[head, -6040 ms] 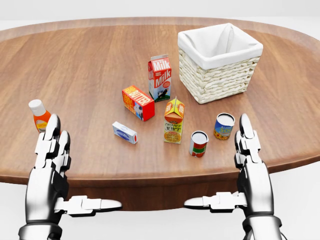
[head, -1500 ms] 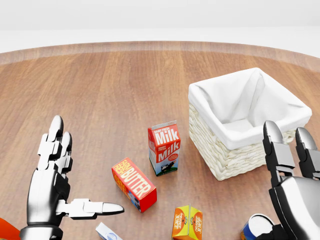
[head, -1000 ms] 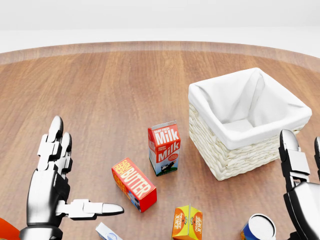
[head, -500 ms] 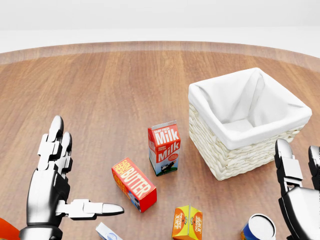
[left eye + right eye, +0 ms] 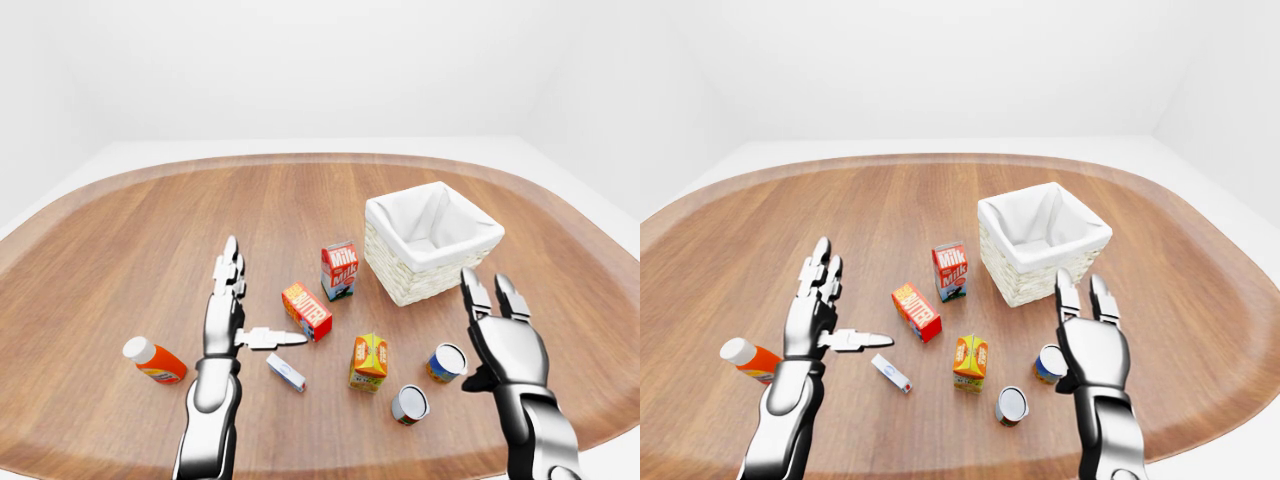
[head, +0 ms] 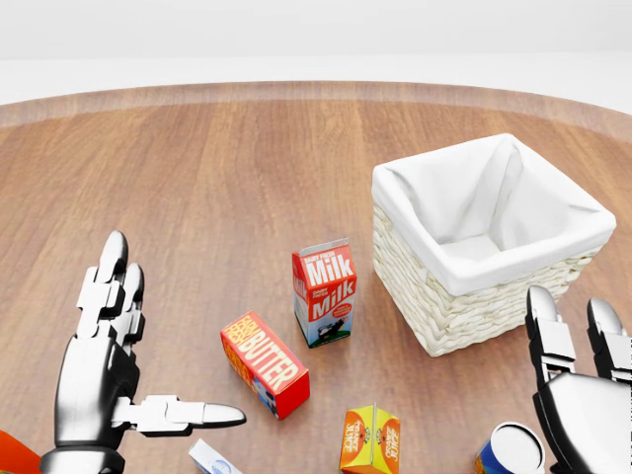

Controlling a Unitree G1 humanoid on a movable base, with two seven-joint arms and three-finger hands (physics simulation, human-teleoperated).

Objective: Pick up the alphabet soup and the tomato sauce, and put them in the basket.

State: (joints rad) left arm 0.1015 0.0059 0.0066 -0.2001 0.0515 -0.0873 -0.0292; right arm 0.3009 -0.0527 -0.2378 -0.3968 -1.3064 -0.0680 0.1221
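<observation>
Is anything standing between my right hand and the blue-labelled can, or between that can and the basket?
Nothing visible. The right hand hovers open just right of the blue-labelled can, and only bare table lies between that can and the basket above it in the left-eye view.

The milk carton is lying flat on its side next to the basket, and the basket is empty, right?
Not quite. The milk carton stands upright beside the basket, as the head view shows. The rest holds: only the white liner shows inside the basket.
</observation>
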